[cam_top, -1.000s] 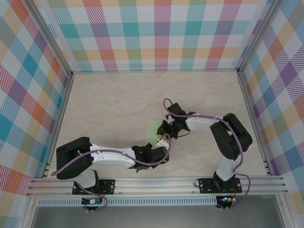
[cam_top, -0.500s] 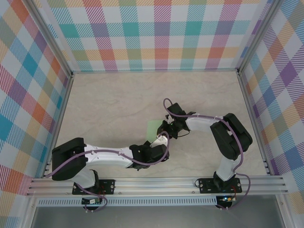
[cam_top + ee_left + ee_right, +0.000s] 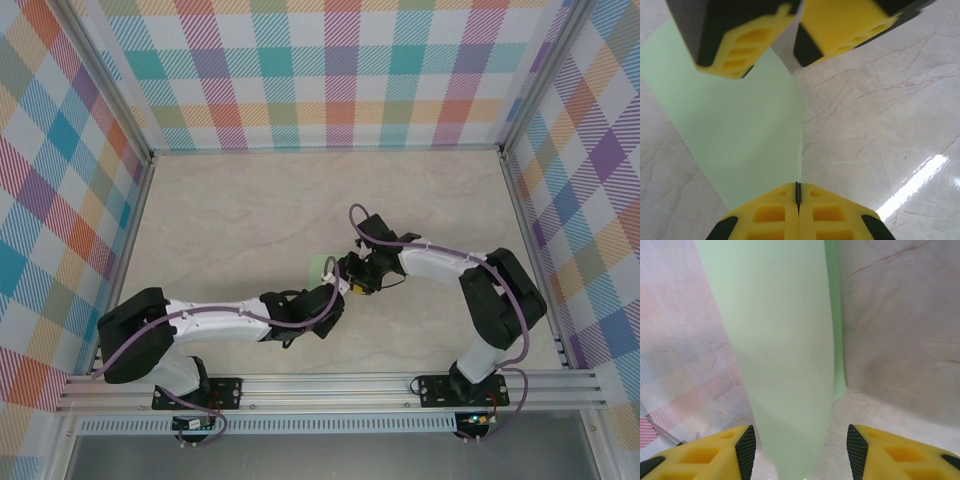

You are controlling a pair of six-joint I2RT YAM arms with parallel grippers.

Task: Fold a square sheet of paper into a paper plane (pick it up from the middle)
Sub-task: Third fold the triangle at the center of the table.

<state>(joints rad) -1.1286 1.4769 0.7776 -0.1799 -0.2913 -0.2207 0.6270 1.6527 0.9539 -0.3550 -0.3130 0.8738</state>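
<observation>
My left gripper is pinched shut on the square sheet of paper, which stretches away toward eleven o'clock, where my right gripper straddles it with its jaws parted.

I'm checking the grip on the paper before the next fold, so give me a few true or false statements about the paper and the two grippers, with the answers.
1. The left gripper is shut on an edge of the square sheet of paper. True.
2. The right gripper is clamped tight on the paper. False: its fingers stand apart, with the paper running between them.
3. The paper lies on its own, away from both grippers. False: it sits between the two grippers, with one edge held by the left gripper.
4. The table is pale with marble-like veins. True.
</observation>
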